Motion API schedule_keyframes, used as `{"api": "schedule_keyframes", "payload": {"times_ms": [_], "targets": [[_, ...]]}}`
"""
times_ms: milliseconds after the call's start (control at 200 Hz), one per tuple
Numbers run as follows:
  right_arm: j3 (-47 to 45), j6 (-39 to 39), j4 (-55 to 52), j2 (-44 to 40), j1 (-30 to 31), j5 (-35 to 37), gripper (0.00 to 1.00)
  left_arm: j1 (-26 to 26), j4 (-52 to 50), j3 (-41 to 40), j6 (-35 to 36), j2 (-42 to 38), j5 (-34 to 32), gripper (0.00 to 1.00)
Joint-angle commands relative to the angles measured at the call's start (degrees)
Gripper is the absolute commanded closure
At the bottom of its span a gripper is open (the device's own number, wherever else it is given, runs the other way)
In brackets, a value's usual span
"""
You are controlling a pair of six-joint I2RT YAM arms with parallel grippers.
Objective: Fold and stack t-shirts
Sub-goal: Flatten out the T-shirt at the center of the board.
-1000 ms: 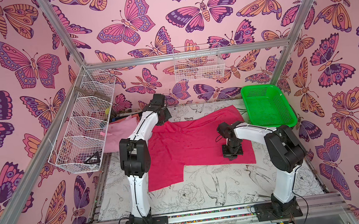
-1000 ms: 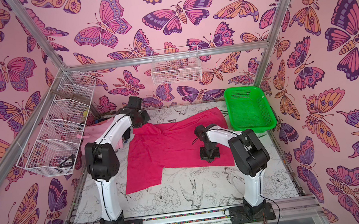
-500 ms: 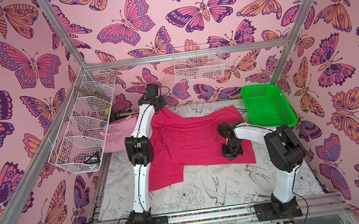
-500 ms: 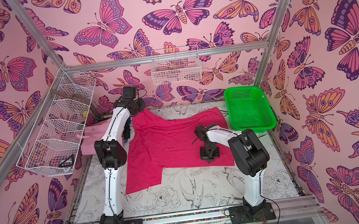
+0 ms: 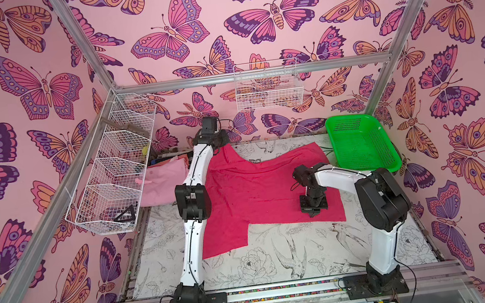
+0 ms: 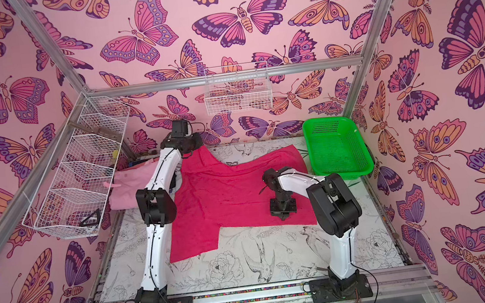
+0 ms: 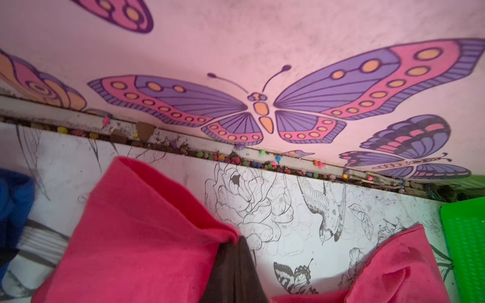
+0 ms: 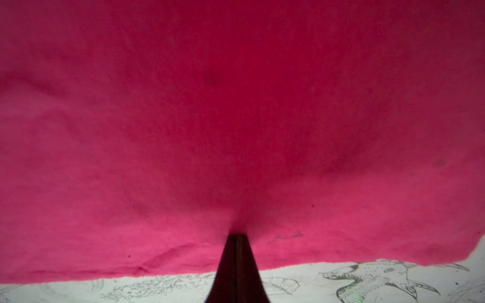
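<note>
Table (image 5: pixel 279 263) carried red shirt (image 5: pixel 254 188), spread mostly flat mid-table, with basket (image 5: pixel 367 169) just beside its far right corner and pink shirt (image 5: pixel 164 183) heaped at the left edge. We noted left gripper (image 7: pixel 236 240) clenched on red shirt's raised far left corner; right gripper (image 8: pixel 236 237) closed, tip pressed into cloth near the front hem.

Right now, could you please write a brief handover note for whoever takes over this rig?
Left gripper: shut on the far corner of the crimson t-shirt, lifted near the back wall.
Right gripper: shut, seemingly pinching the same shirt near its front hem.
Light pink t-shirt: lies beside the wire rack.
Done: crimson shirt spread out; no fold or stack visible.
Left: fold it, fold the others, stack.
</note>
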Motion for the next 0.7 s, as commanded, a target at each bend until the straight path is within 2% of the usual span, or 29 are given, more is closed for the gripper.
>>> {"api": "schedule_keyframes", "payload": {"times_ms": [0,215,471,696], "targets": [[-0.09,-0.67,0.86,3.65,0.05,-1.29,1.00,-0.82,7.40,1.07,3.31,0.40,0.71,1.00],[0.89,-1.36,0.54,4.55,0.09,-1.90,1.00,-1.54,16.47,0.46,6.18,1.08,3.47,1.00],[1.24,-1.90,0.18,5.45,0.08,-2.51,1.00,-1.03,27.39,0.60,3.83,4.31,5.74,1.00],[2.63,-1.96,-0.83,5.91,0.08,-2.88,1.00,0.55,32.71,0.71,0.40,7.85,5.65,1.00]]}}
